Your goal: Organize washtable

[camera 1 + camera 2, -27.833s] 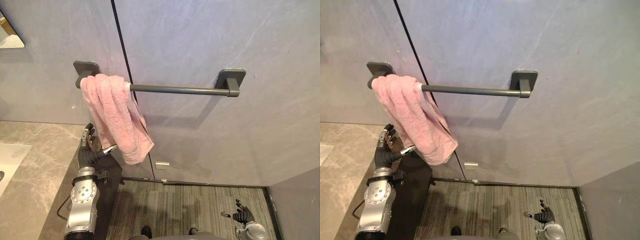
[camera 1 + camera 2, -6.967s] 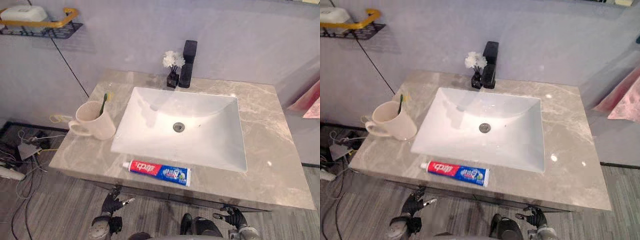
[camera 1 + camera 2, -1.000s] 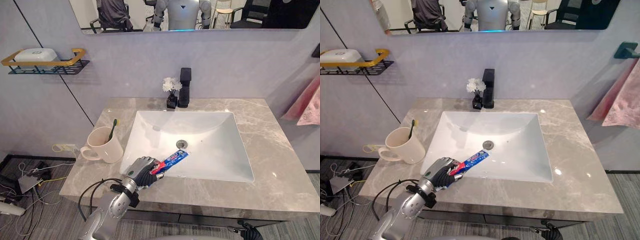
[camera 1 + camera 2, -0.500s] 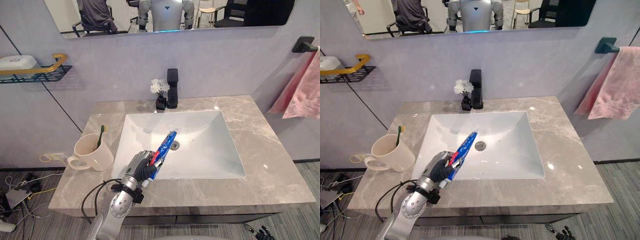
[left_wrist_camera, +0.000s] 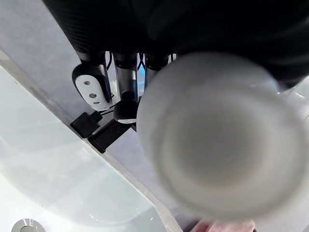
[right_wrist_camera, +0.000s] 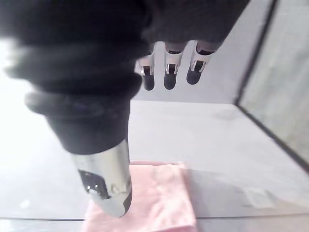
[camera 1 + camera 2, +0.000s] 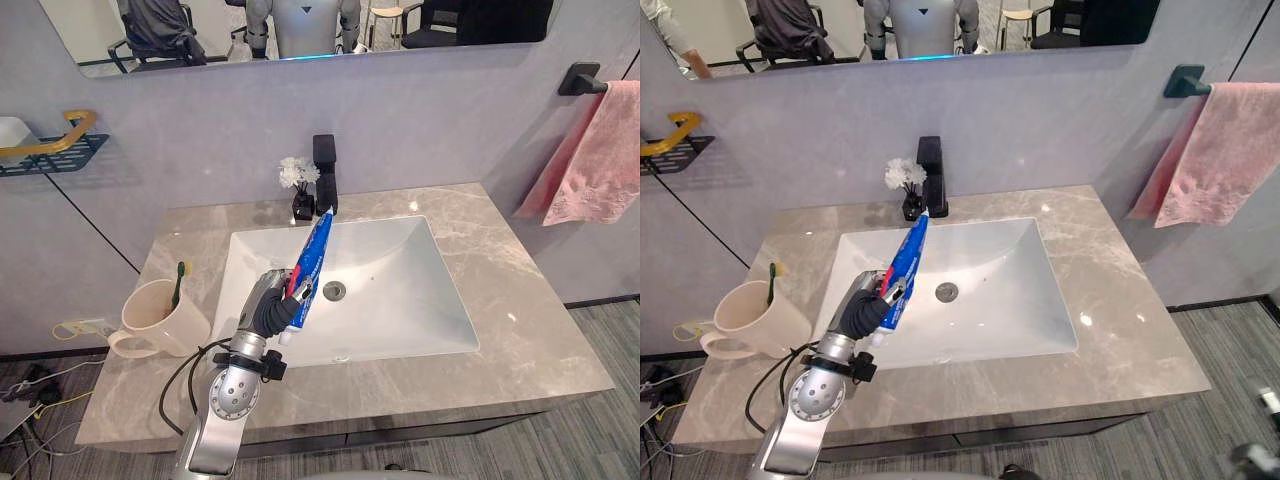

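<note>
My left hand [image 7: 268, 312] is shut on a red and blue toothpaste tube [image 7: 312, 250] above the front left part of the white sink [image 7: 400, 290]. The tube stands nearly upright, its flat end leaning toward the faucet [image 7: 324, 172]. In the left wrist view its white cap [image 5: 217, 145] looms close beside the curled fingers [image 5: 91, 82]. A cream mug [image 7: 160, 318] with a green toothbrush [image 7: 177, 283] stands on the counter left of the sink. My right hand [image 6: 169, 70] hangs with straight fingers and holds nothing.
A small vase of white flowers [image 7: 297, 172] stands by the black faucet. A pink towel [image 7: 595, 150] hangs on a rail at the right wall. A wire shelf [image 7: 45, 150] with a yellow rim is on the left wall. The grey marble counter [image 7: 520, 330] surrounds the sink.
My left hand has lifted the tube and turned it from slanting low over the sink to nearly upright. The camera has swung slightly to the right, bringing more of the towel into view.
</note>
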Robot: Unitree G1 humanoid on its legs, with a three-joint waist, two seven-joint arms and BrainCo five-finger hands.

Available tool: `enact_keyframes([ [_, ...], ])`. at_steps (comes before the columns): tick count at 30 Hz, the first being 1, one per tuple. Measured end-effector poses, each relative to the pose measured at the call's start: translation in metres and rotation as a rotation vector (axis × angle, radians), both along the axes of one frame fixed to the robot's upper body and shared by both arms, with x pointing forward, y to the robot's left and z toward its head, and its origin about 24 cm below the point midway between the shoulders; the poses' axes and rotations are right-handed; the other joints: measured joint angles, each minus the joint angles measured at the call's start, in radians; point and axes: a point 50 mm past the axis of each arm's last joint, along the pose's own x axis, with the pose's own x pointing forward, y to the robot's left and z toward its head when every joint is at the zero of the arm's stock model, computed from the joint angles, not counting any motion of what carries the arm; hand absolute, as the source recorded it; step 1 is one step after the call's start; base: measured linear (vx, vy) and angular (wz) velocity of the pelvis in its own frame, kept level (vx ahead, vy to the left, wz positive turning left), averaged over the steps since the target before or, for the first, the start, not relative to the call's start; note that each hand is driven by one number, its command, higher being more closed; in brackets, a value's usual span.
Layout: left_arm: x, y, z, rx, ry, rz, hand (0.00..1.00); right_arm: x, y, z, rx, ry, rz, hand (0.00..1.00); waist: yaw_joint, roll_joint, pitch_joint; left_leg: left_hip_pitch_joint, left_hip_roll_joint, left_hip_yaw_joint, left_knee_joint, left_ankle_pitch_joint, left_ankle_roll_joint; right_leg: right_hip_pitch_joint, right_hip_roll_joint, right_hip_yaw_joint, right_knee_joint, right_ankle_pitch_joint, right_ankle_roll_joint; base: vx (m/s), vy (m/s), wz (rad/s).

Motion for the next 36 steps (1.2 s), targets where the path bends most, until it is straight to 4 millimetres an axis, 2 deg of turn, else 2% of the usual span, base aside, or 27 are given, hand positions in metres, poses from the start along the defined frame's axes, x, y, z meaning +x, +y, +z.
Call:
enact_keyframes([
  [1,0.0,0.0,0.0,0.002,0.002,-0.004,1.0,0.002,0.001,0.01,-0.042,-0.018,0.017,0.0,-0.003,-0.002,-0.001,-0.002,0.0,0.0,0.0,0.0,0.0,-0.002,0.0,0.0,0.0,0.0,0.0,-0.01,-0.002,-0.03],
  [3,-0.003,-0.001,0.002,-0.01,0.003,-0.02,1.0,0.02,0.009,0.04,-0.164,-0.096,0.093,0.0,-0.014,-0.011,-0.001,-0.008,0.0,0.004,0.0,0.0,0.0,-0.018,-0.001,0.006,0.01,0.0,0.001,-0.01,0.002,-0.08],
  [4,-0.003,-0.001,0.003,-0.018,0.005,-0.026,1.0,0.025,0.011,0.047,-0.191,-0.116,0.116,0.0,-0.014,-0.014,0.0,-0.008,0.0,0.006,0.0,0.0,0.0,-0.018,-0.001,0.008,0.011,0.0,0.001,-0.02,0.005,-0.1],
  [6,-0.004,-0.003,0.005,-0.039,0.002,-0.046,1.0,0.052,0.028,0.072,-0.29,-0.198,0.243,0.0,-0.012,-0.017,0.001,-0.008,-0.001,0.014,0.0,-0.001,0.001,-0.026,-0.003,0.016,0.018,-0.001,0.001,-0.03,0.01,-0.11],
  [7,-0.005,-0.006,0.006,-0.045,0.002,-0.057,1.0,0.061,0.034,0.079,-0.311,-0.223,0.285,0.0,-0.012,-0.015,0.0,-0.009,-0.001,0.017,0.0,-0.001,0.001,-0.03,-0.003,0.019,0.021,-0.001,0.001,-0.03,0.014,-0.09],
  [9,-0.006,-0.013,0.005,-0.079,0.01,-0.094,1.0,0.096,0.06,0.097,-0.353,-0.321,0.468,0.0,-0.007,-0.013,-0.003,-0.008,-0.003,0.016,0.0,-0.001,0.001,-0.031,-0.005,0.019,0.026,-0.001,0.001,0.0,0.0,0.0],
  [11,-0.007,-0.021,0.005,-0.087,0.013,-0.13,1.0,0.113,0.079,0.106,-0.375,-0.355,0.578,0.0,0.008,-0.006,-0.008,-0.008,-0.003,0.014,0.0,-0.001,0.002,-0.031,-0.005,0.016,0.026,-0.001,0.001,-0.02,-0.004,0.06],
  [12,-0.009,-0.028,0.005,-0.101,0.016,-0.16,1.0,0.127,0.096,0.112,-0.379,-0.388,0.684,0.0,0.017,-0.006,-0.009,-0.011,-0.003,0.005,0.001,0.0,0.002,-0.028,-0.005,0.006,0.026,-0.001,0.001,-0.01,-0.012,0.16],
  [14,-0.01,-0.032,0.005,-0.106,0.018,-0.181,1.0,0.14,0.117,0.115,-0.358,-0.43,0.803,0.0,0.025,-0.004,-0.012,-0.016,-0.003,-0.01,0.004,0.0,0.002,-0.026,-0.006,-0.009,0.027,-0.001,0.001,0.0,-0.012,0.25],
  [17,-0.011,-0.039,0.005,-0.125,0.02,-0.21,1.0,0.157,0.144,0.109,-0.3,-0.439,0.968,0.0,0.037,-0.003,-0.014,-0.016,-0.004,-0.033,0.006,0.0,0.002,-0.012,-0.008,-0.035,0.028,0.0,0.001,0.01,-0.001,0.24],
  [20,-0.01,-0.045,0.009,-0.134,0.005,-0.242,1.0,0.171,0.179,0.091,-0.218,-0.387,1.153,0.0,0.047,-0.003,-0.02,-0.016,-0.006,-0.059,0.006,0.001,0.003,0.002,-0.01,-0.062,0.028,0.0,0.0,0.01,0.005,0.27],
  [24,-0.008,-0.052,0.014,-0.141,-0.026,-0.264,1.0,0.178,0.213,0.067,-0.076,-0.355,1.301,0.0,0.067,-0.002,-0.02,-0.018,-0.01,-0.077,0.006,0.003,0.006,0.008,-0.014,-0.083,0.028,0.0,0.0,-0.01,0.008,0.12],
  [28,-0.007,-0.057,0.019,-0.15,-0.052,-0.276,1.0,0.18,0.242,0.051,0.052,-0.343,1.403,0.0,0.069,-0.002,-0.021,-0.016,-0.02,-0.095,0.005,0.008,0.012,0.023,-0.023,-0.107,0.025,0.0,0.0,-0.03,0.015,0.19],
  [29,-0.006,-0.056,0.02,-0.156,-0.063,-0.263,1.0,0.179,0.256,0.043,0.118,-0.345,1.445,0.0,0.072,-0.001,-0.021,-0.017,-0.024,-0.102,0.002,0.01,0.015,0.023,-0.026,-0.11,0.025,0.0,0.0,-0.04,0.017,0.12],
  [33,-0.004,-0.055,0.022,-0.17,-0.088,-0.234,1.0,0.177,0.271,0.03,0.235,-0.329,1.482,0.0,0.079,-0.002,-0.021,-0.022,-0.035,-0.111,-0.003,0.02,0.022,0.025,-0.037,-0.12,0.024,0.0,0.0,-0.05,0.017,0.12],
  [36,-0.002,-0.054,0.026,-0.184,-0.12,-0.209,1.0,0.18,0.272,0.02,0.291,-0.305,1.459,0.0,0.081,-0.002,-0.021,-0.023,-0.041,-0.113,-0.004,0.025,0.028,0.025,-0.042,-0.133,0.024,0.0,0.0,-0.07,0.013,0.04],
])
